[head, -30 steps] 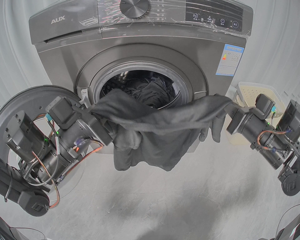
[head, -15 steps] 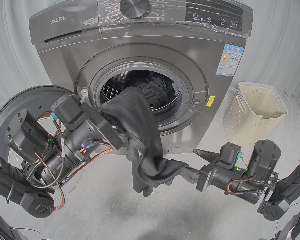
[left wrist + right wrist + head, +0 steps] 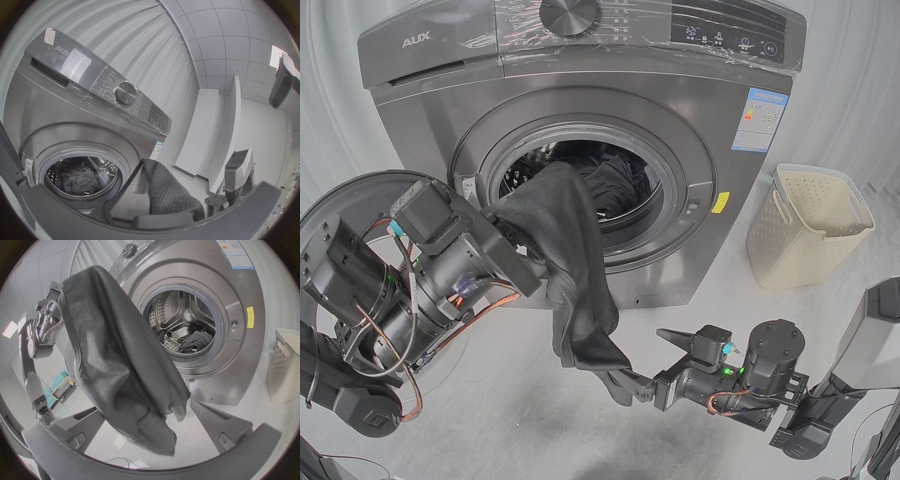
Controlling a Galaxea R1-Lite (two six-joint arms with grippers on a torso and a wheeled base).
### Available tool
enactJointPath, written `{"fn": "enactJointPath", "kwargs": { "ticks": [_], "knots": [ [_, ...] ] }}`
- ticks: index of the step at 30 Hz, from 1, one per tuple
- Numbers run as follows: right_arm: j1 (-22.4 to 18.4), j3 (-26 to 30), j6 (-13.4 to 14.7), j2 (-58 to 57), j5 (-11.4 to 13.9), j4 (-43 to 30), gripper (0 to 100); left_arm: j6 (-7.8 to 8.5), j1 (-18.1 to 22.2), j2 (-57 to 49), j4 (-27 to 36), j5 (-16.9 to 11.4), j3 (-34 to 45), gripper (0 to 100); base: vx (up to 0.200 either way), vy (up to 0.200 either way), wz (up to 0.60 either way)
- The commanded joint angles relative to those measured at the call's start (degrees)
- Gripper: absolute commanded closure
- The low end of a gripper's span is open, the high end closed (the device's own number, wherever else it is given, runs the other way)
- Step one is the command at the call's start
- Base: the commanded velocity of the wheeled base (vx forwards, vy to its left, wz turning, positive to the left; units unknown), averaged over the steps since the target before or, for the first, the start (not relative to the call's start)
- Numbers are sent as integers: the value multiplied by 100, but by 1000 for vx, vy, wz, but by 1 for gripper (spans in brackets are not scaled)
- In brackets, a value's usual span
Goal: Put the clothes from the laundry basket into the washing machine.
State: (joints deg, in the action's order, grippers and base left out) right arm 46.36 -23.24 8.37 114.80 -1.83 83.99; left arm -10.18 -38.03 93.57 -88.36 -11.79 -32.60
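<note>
One dark garment (image 3: 575, 250) pinched in left claw (image 3: 509, 228), right claw (image 3: 637, 355) gaping empty beside its hem

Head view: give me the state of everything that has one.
washer door: open.
drum: holds dark clothes.
dark garment: hanging from left tool, outside the drum.
left tool: shut on dark garment.
right tool: open, at the garment's lower end.
laundry basket: upright, no clothes seen inside.

Your left gripper (image 3: 150, 203) clamps a dark grey knitted cloth (image 3: 170, 184). Beyond it you have the grey steel front-loading washing machine (image 3: 78, 103), dark crumpled clothes (image 3: 78, 182) in its round opening, and a blue-and-white rectangular paper sticker (image 3: 157, 149) at 2 o'clock from that opening.
</note>
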Motion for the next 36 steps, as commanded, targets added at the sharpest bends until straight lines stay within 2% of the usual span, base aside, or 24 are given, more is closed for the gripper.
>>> {"fn": "enactJointPath", "kwargs": {
  "ticks": [1, 7, 13, 25, 29, 30, 33, 34, 35, 36],
  "knots": [
    [-250, -489, -46, 447, -2, 12, 0, -19, -81, -67, -6, -25, 61, 100, 0, 0, 0],
    [-382, -1385, -161, 878, 42, 21, 0, -19, -248, -155, -15, -34, 175, 100, 0, 0, 0],
    [-470, -2045, -240, 1132, 42, 12, 0, -19, -354, -305, -6, -43, 271, 100, 0, 0, 0],
    [-505, -2757, -266, 1616, 69, 21, 0, -28, -424, -322, -15, -122, 307, 100, 0, 0, 0],
    [-488, -2888, -266, 1686, 60, 135, 0, -28, -336, -287, -6, -113, 263, 100, 0, 0, 0],
    [-488, -2888, -266, 1686, 60, 135, 100, -28, -336, -287, -6, -113, 263, 100, 0, 0, 0],
    [-532, -2809, -293, 1607, 60, 144, 100, -28, -152, -217, 20, -87, 228, 100, 0, 0, 0],
    [-567, -2642, -284, 1484, 60, 152, 100, -28, 147, -164, 55, -96, 219, 100, 0, 0, 0],
    [-567, -2642, -284, 1484, 60, 152, 100, -19, 279, -111, 55, -96, 192, 100, 0, 0, 0],
    [-584, -2405, -275, 1273, 51, 161, 100, -19, 358, -67, 47, -87, 175, 100, 0, 0, 0]
  ]
}}
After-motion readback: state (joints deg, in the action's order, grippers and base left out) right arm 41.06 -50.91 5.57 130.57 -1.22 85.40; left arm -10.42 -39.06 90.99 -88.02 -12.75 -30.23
